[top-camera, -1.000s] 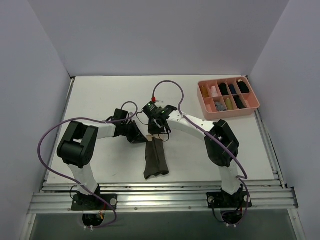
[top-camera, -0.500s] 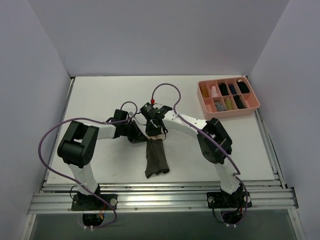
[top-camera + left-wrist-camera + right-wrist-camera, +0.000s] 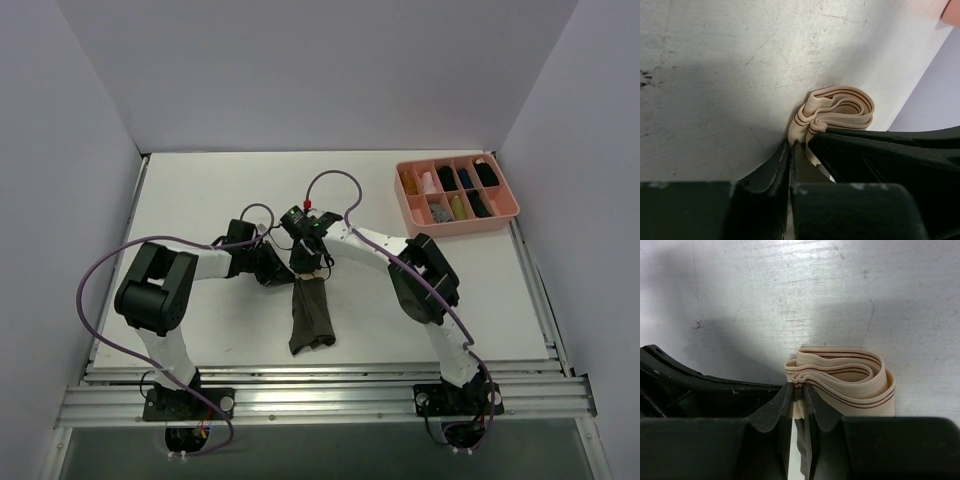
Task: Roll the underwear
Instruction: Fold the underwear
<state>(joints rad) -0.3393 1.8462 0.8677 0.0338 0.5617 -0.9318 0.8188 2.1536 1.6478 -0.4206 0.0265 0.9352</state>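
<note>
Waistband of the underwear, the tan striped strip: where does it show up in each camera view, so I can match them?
Top external: at the far end of the underwear, mid-table, mostly hidden between left gripper and right gripper.
Left wrist: waistband folded, right of centre, at the left gripper's tips.
Right wrist: waistband just right of centre, pinched by the right gripper.
Shared landmark: the scratched white table.

I am reading no text, label, brand or number in any view; the underwear [image 3: 850, 382] is showing only thin brown stripes along its beige waistband, no lettering.
</note>
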